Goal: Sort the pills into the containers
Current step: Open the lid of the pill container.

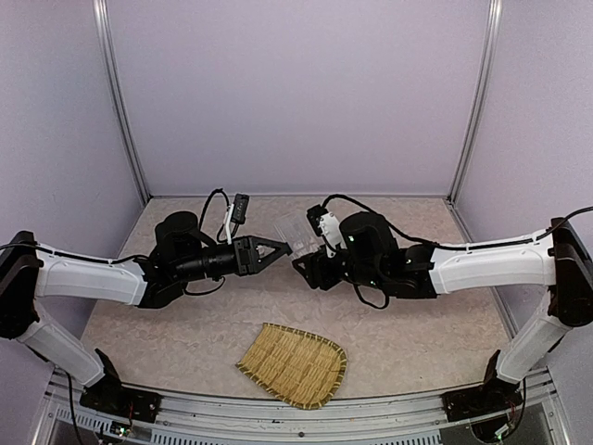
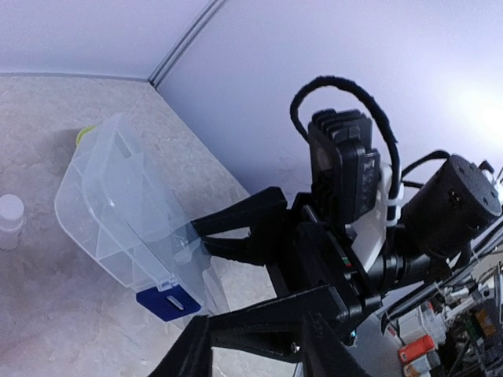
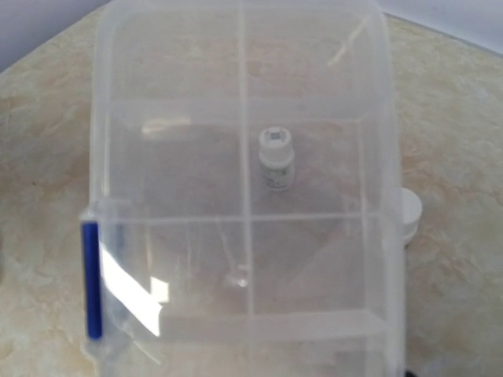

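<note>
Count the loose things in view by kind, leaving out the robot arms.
clear organiser box: 1
woven bamboo tray: 1
small white bottles: 2
lime-green item, mostly hidden: 1
total: 5

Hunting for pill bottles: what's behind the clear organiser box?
Through the clear box, a small white bottle shows; a second white cap peeks past its right edge. A lime-green sliver shows behind; its rest is covered.

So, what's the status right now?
Right hand holds clear plastic compartment box, tilted up. Left hand by its blue latch, grip unclear. Nothing blocking.
</note>
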